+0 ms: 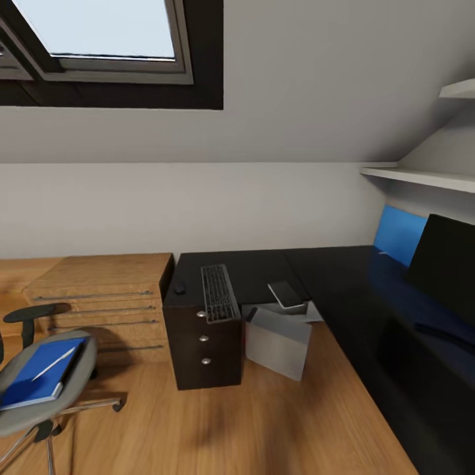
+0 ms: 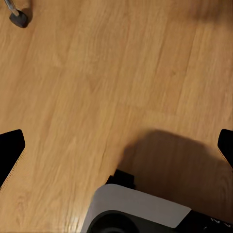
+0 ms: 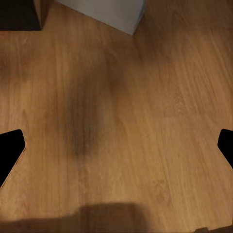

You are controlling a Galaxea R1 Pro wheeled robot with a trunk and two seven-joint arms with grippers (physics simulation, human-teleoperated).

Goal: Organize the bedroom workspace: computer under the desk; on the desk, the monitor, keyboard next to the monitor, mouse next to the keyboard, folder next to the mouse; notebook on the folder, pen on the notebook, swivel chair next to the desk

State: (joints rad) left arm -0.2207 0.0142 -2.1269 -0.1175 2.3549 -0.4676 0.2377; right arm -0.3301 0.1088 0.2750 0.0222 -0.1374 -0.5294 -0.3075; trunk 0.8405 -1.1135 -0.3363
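Note:
The black desk [image 1: 264, 267] runs along the wall and down the right side. The keyboard [image 1: 220, 292] and the small mouse [image 1: 179, 287] lie on it above the drawer unit [image 1: 204, 349]. The dark notebook [image 1: 286, 294] sits at the desk's inner corner, over the grey computer [image 1: 280, 340] on the floor; what it rests on I cannot tell. The monitor [image 1: 448, 264] stands at the right. At lower left the swivel chair [image 1: 39, 402] carries the blue folder [image 1: 39, 373] with the pen [image 1: 54, 363] on it. My left gripper [image 2: 119, 148] and right gripper [image 3: 119, 145] hang open over the floor.
A light wooden drawer chest [image 1: 105, 297] stands left of the desk. White shelves [image 1: 422, 177] hang above the desk's right wing, with a blue back panel [image 1: 399, 234] behind the monitor. A chair caster [image 2: 19, 19] and my own base [image 2: 141, 208] appear in the left wrist view.

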